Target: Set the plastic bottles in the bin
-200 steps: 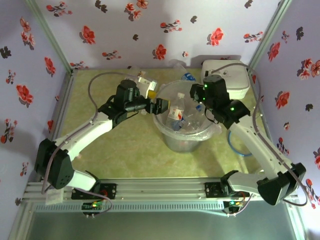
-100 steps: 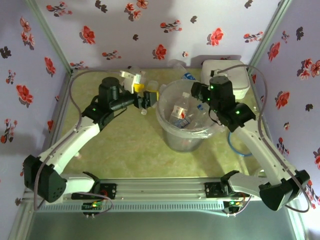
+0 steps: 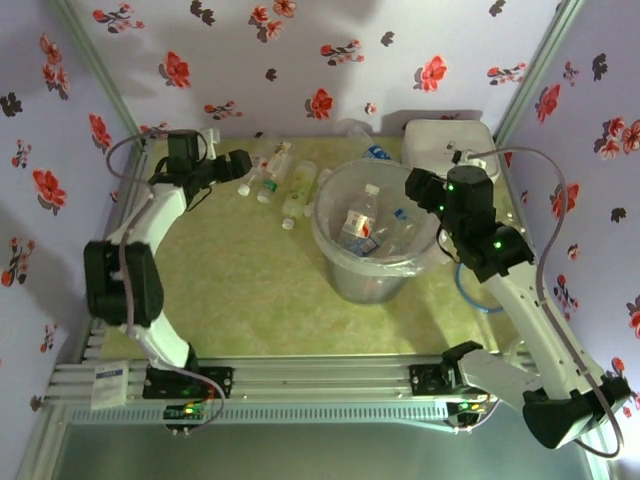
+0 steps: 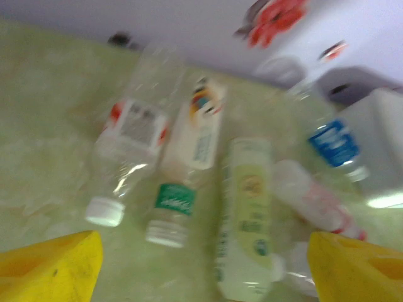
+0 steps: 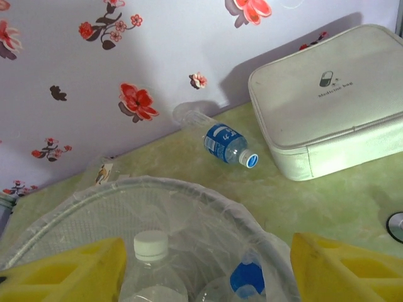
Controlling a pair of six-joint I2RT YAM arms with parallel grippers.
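Observation:
Several plastic bottles lie on the table at the back: a clear one with a red-and-white label (image 4: 129, 151), a green-labelled one (image 4: 179, 189), a yellowish one (image 4: 247, 220) and a blue-labelled one (image 4: 330, 143). My left gripper (image 4: 204, 277) hovers open just short of them, nothing between its yellow fingers; from above it (image 3: 238, 165) is at the back left. The bin (image 3: 370, 285) stands mid-table with bottles inside, a white-capped one (image 5: 151, 246) upright. My right gripper (image 5: 204, 277) hangs open over the bin's right rim (image 5: 208, 198). The blue-labelled bottle (image 5: 223, 143) lies behind the bin.
A white lidded medicine box (image 5: 327, 107) sits at the back right, close to the bin. A blue cable loop (image 3: 478, 292) lies right of the bin. Flowered walls close in the back and both sides.
My left arm swung away from the bin's left rim to the back left, facing the lying bottles. My right gripper opened over the bin and drew back a little to the right.

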